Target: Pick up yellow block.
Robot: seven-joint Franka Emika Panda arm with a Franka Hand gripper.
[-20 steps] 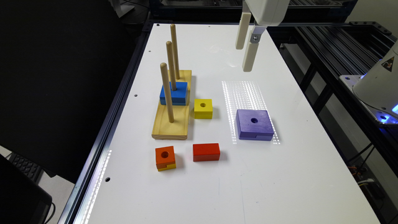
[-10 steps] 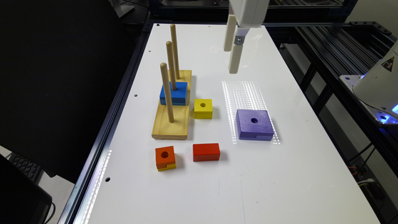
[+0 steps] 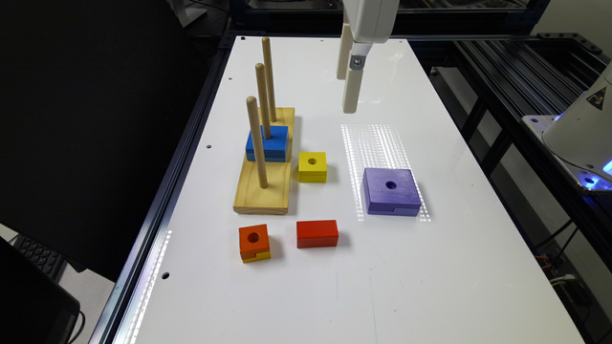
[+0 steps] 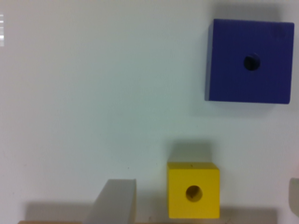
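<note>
The white gripper (image 3: 347, 91), jaws apart, has drifted toward the exterior view's left, hanging above the table (image 3: 430, 286). The small yellow square wooden block (image 3: 312, 166) lies unmoved beside the wooden peg base (image 3: 267, 191).

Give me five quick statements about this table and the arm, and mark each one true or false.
1. The yellow block lies on the table. True.
2. The gripper holds the yellow block. False: it hangs above the table, apart from it.
3. The blue block sits on a peg of the wooden base. True.
4. The purple block is smaller than the yellow one. False: it is larger.
5. The red block is stacked on the orange block. False: they lie side by side.
</note>
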